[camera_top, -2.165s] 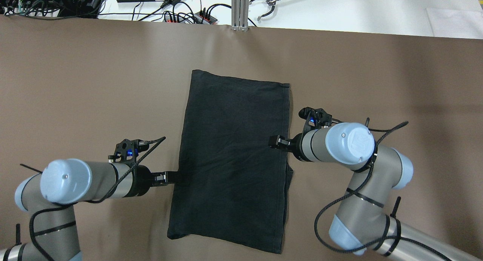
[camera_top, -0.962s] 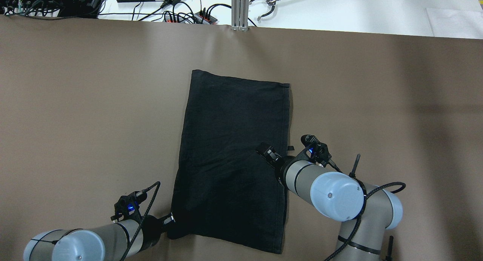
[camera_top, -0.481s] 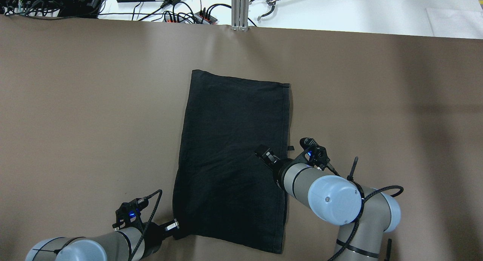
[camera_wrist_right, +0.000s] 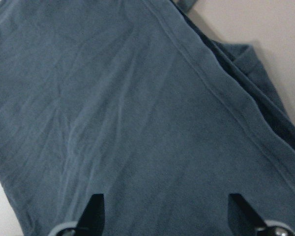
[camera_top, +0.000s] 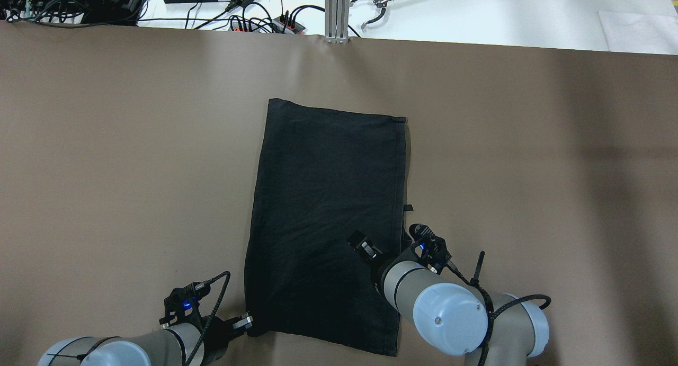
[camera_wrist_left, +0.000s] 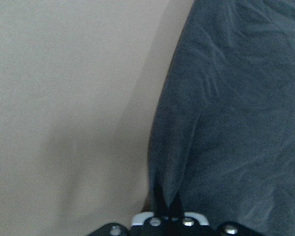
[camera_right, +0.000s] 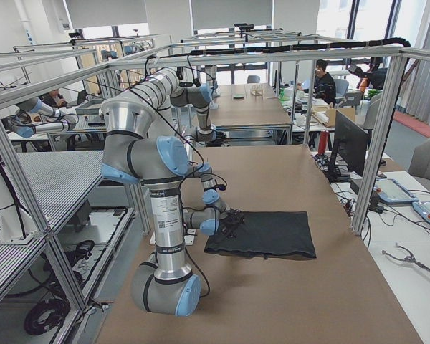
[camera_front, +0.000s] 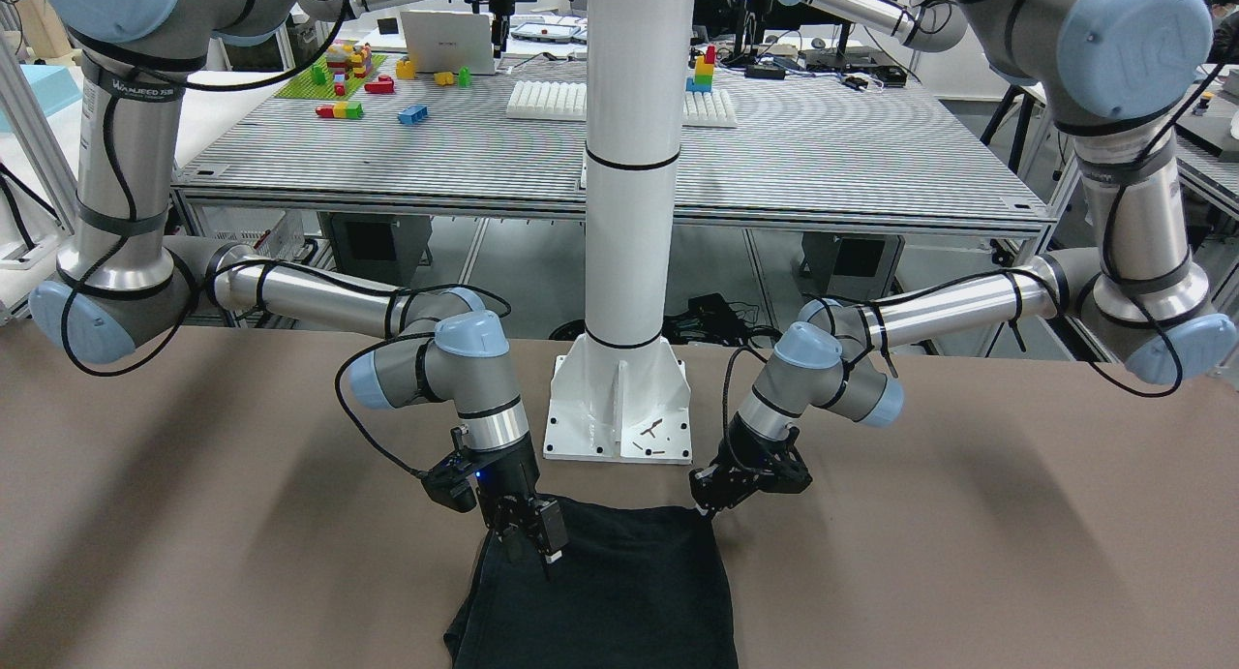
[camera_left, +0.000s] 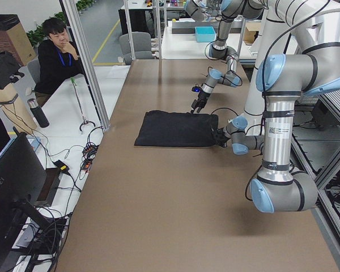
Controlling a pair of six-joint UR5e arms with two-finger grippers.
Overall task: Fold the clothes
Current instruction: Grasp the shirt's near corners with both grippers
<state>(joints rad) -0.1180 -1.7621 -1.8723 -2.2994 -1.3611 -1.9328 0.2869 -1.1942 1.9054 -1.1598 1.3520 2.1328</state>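
A black folded garment (camera_top: 326,223) lies flat on the brown table, long side running away from me; it also shows in the front view (camera_front: 619,592). My left gripper (camera_top: 248,321) is at its near-left corner, low on the table. In the left wrist view its fingers (camera_wrist_left: 160,196) are pinched together on a raised ridge of the garment's edge (camera_wrist_left: 236,123). My right gripper (camera_top: 360,245) hovers over the garment near its right hem. In the right wrist view its fingers (camera_wrist_right: 95,211) stand wide apart over the fabric (camera_wrist_right: 137,108), holding nothing.
Cables and power strips (camera_top: 254,21) lie beyond the table's far edge beside an aluminium post (camera_top: 337,14). The white mast base (camera_front: 619,408) stands behind the garment's near edge. A person (camera_left: 56,56) sits past the table's far side.
Both grippers have drawn back toward the robot along the garment's sides. The left one has reached the near-left corner, which has shifted slightly inward. The right one has moved nearer over the fabric.
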